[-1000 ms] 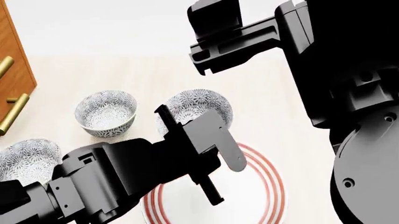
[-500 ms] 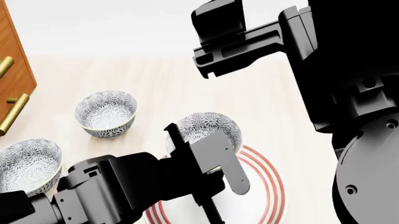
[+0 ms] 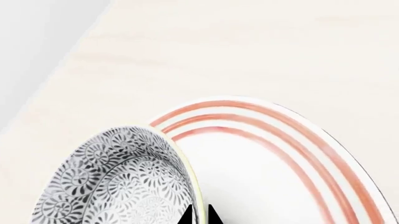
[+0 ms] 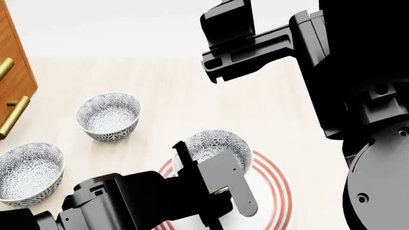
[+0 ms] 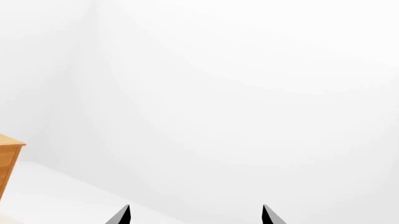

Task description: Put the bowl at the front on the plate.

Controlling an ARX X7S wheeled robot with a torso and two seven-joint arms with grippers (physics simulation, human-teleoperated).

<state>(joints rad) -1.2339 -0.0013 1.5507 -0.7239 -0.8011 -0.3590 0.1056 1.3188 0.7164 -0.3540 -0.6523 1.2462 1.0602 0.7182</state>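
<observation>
Your left gripper (image 3: 201,215) clamped on the bowl's (image 4: 214,145) rim, bowl over the plate's (image 4: 276,184) far edge, your right gripper (image 5: 194,215) spread apart.

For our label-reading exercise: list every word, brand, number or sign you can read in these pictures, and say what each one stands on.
None: no view shows any readable text.
The bowl in the left gripper carries only a floral pattern.
The plate carries only red rings.
The two other bowls and the wooden cabinet show no writing.
</observation>
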